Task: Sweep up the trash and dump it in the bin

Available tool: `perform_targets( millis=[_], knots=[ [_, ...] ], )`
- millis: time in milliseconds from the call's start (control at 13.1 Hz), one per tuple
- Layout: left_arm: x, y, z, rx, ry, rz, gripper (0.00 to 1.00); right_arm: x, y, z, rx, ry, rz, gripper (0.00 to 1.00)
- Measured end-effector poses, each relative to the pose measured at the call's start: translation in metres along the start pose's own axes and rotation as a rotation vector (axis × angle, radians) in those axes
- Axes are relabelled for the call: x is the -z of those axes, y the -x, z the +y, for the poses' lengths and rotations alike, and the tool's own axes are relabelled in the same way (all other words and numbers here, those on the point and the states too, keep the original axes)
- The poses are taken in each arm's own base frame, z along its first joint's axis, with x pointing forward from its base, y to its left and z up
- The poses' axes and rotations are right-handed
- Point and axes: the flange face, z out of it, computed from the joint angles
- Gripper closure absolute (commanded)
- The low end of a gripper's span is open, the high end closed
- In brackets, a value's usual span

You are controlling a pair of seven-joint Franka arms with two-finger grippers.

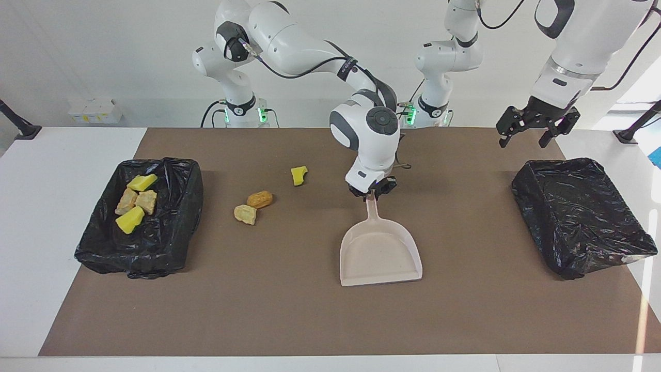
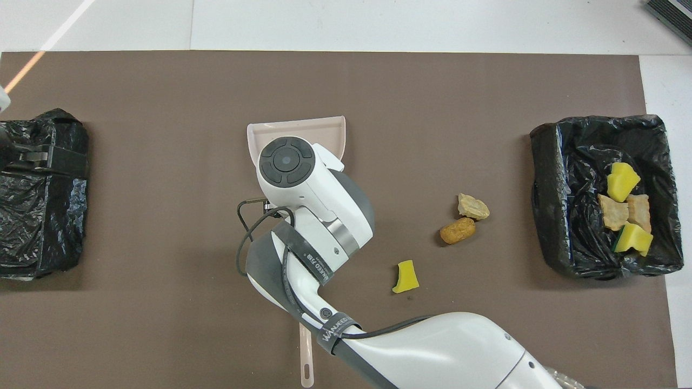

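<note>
From overhead, you lose most of the pale beige plastic dustpan (image 2: 294, 131) under the right arm; right gripper (image 1: 373, 192) hidden there too.
</note>
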Motion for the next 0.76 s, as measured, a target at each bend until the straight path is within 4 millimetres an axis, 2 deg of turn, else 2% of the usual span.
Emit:
perform_targets(
  millis=[153,382,612,765],
  knots=[
    [0.0,0.0,0.0,0.0,0.0,0.0,0.0,0.024,-0.008,0.019,-0.027,-0.009,0.015,0.0],
    [0.0,0.0,0.0,0.001,0.0,0.0,0.0,0.062,-0.007,0.036,-0.036,-0.009,0.029,0.0],
    [0.0,0.0,0.002,-0.004,0.0,0.001,0.0,0.112,-0.017,0.088,-0.06,-0.007,0.03,0.0],
    [0.0,0.0,0.005,-0.033,0.0,0.001,0.0,0.129,-0.007,0.099,-0.056,-0.004,-0.019,0.0]
  ],
)
